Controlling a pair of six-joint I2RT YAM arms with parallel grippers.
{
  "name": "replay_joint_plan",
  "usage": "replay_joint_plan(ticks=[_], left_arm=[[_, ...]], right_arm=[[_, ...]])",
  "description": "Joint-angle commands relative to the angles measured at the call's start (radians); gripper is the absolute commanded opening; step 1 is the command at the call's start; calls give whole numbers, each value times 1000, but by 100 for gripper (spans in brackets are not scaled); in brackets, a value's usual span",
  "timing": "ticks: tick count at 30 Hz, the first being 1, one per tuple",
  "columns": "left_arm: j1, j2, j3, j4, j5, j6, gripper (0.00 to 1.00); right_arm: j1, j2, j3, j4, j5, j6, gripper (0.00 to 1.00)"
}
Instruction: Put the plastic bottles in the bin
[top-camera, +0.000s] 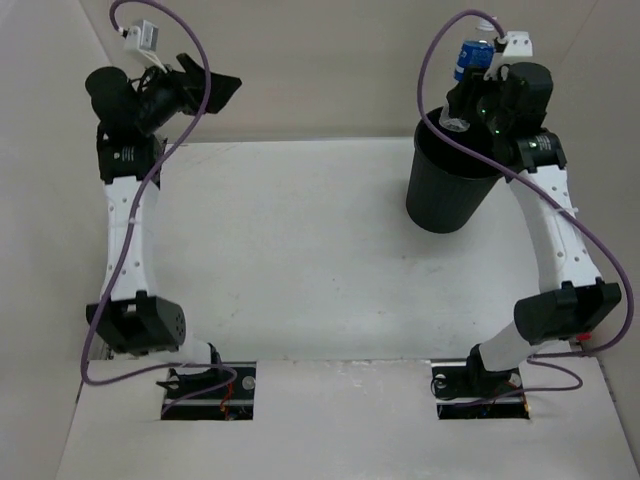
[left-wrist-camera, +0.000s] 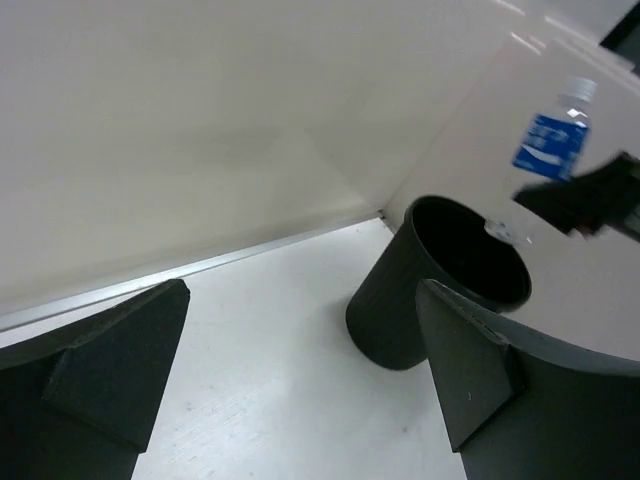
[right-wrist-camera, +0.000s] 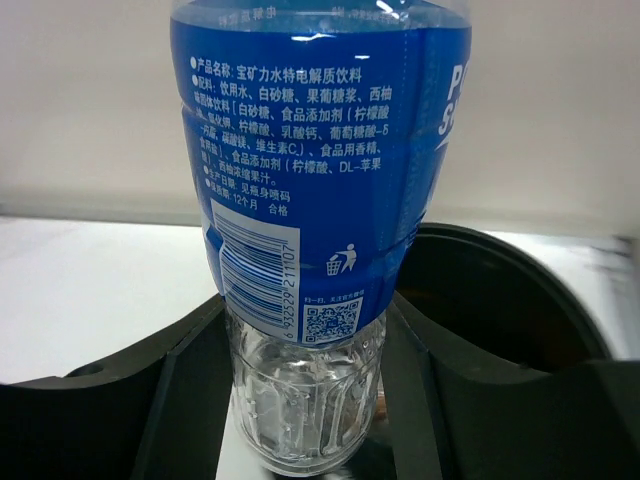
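Note:
A clear plastic bottle (right-wrist-camera: 320, 200) with a blue label is held upright between the fingers of my right gripper (right-wrist-camera: 305, 390), which is shut on its clear lower part. The bottle (top-camera: 470, 55) hangs over the rim of the round black bin (top-camera: 445, 190) at the back right of the table. From the left wrist view the same bottle (left-wrist-camera: 550, 145) shows its white cap, above the bin (left-wrist-camera: 400, 310). My left gripper (top-camera: 215, 90) is raised at the back left, far from the bin. Its jaws stand wide open with nothing between them (left-wrist-camera: 300, 300).
Beige walls close in the white table (top-camera: 300, 250) at the back and both sides. The bin's dark inside (right-wrist-camera: 500, 290) shows behind the bottle. Purple cables loop off both arms.

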Motion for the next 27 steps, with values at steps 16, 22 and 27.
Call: replay_joint_plan(ticks=[16, 22, 27], left_arm=[[40, -403, -379, -340, -177, 616, 100], [-3, -383, -379, -449, -366, 749, 100], [-89, -362, -404, -492, -484, 883, 100]], right_arm=[[36, -65, -64, -93, 342, -145, 100], [-38, -344, -263, -162, 283, -251, 100], [-112, -538, -412, -385, 260, -315, 100]])
